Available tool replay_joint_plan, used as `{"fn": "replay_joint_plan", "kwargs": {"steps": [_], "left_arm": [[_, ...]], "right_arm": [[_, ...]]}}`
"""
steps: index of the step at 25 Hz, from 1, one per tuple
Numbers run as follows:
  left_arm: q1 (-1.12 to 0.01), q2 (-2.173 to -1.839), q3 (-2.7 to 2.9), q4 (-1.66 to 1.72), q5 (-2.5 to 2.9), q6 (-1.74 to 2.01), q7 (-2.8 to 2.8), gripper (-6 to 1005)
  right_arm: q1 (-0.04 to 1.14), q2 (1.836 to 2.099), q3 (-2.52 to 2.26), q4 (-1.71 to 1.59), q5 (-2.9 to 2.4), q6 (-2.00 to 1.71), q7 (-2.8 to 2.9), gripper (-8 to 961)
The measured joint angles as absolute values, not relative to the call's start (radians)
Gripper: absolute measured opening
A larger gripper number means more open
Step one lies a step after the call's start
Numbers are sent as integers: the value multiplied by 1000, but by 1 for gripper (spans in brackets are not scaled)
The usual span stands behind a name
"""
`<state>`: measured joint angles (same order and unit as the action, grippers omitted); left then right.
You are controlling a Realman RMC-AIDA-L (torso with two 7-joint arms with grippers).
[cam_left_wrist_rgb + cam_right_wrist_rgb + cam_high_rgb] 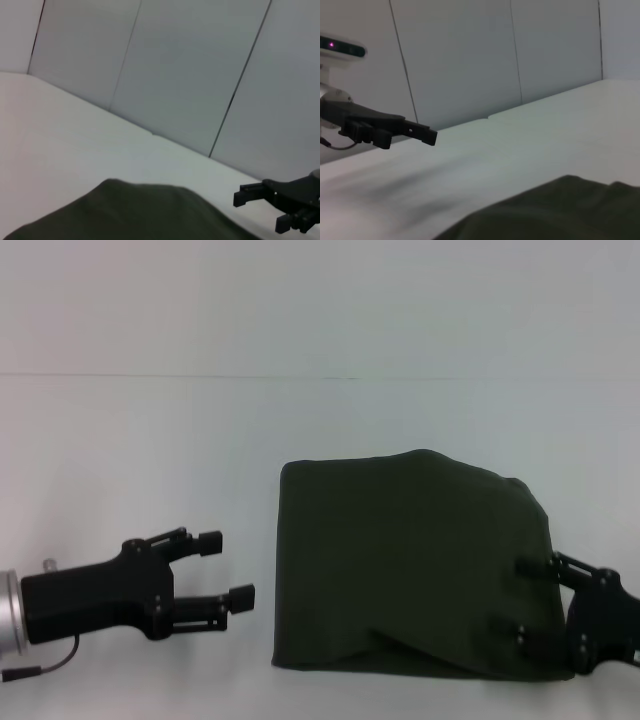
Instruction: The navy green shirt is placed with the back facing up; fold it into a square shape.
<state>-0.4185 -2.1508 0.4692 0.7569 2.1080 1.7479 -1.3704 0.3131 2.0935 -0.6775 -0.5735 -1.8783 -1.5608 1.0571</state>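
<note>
The navy green shirt [410, 565] lies on the white table as a folded, roughly square dark olive block, plain side up, right of centre in the head view. Its top right corner bulges a little, and a fold line runs across its near edge. My right gripper [522, 598] is open at the shirt's right edge, with both fingertips over the cloth. My left gripper [228, 568] is open and holds nothing, a short way left of the shirt above the table. The left wrist view shows the shirt [145, 212] and the right gripper [260, 212] beyond it. The shirt [560, 210] also fills the bottom of the right wrist view.
The white table [150, 440] stretches to the left of the shirt and behind it. Pale panelled walls [200, 75] stand past the table's far edge. In the right wrist view the left gripper [410, 134] hangs over the table.
</note>
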Motion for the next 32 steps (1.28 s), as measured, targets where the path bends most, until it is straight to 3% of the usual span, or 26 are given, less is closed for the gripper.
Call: {"fn": "replay_joint_plan", "kwargs": {"steps": [5, 32], "left_arm": [[-408, -2159, 472, 754, 2176, 1729, -1320, 950], [-411, -2163, 472, 706, 2181, 1704, -1281, 950]], "right_arm": [[265, 2093, -669, -539, -1877, -1528, 935, 894], [239, 2092, -635, -532, -1879, -1504, 869, 889]]}}
